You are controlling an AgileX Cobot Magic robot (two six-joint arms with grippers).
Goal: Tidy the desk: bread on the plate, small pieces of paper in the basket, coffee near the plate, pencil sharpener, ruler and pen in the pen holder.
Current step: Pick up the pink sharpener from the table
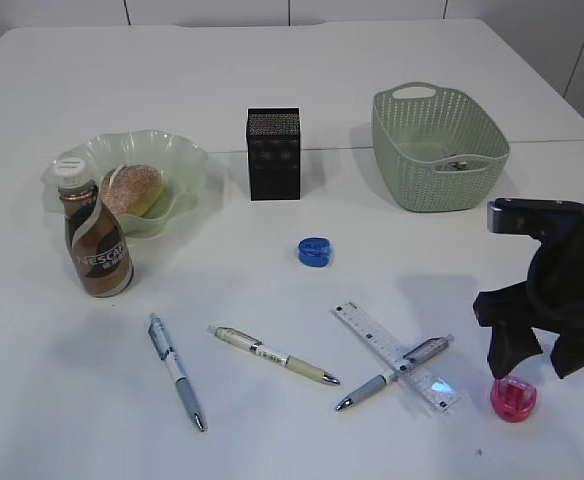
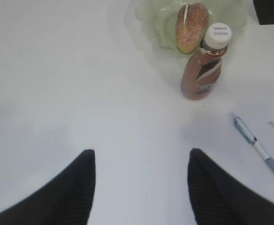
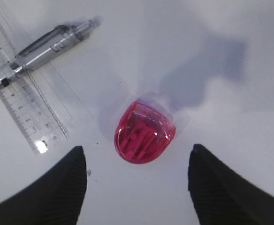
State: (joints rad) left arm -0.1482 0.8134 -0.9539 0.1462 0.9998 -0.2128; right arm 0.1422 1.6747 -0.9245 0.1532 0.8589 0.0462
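Fingers [image 3: 249, 187] of the right arm spread apart, grasping nothing, poised above a pink sharpener [image 3: 144, 133] lying on the worktop [image 3: 221, 117] between them, apparently lined up for pickup.

Before you, a white table [image 1: 272, 60] bears plate [image 1: 187, 160], bottle [image 1: 97, 240], holder [image 1: 273, 153], basket [image 1: 439, 150], pens [image 1: 175, 372], ruler [image 1: 372, 340], two sharpeners [image 1: 314, 251].

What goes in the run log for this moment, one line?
right gripper open above pink sharpener | left gripper open, empty | bread on plate | ruler, pens loose
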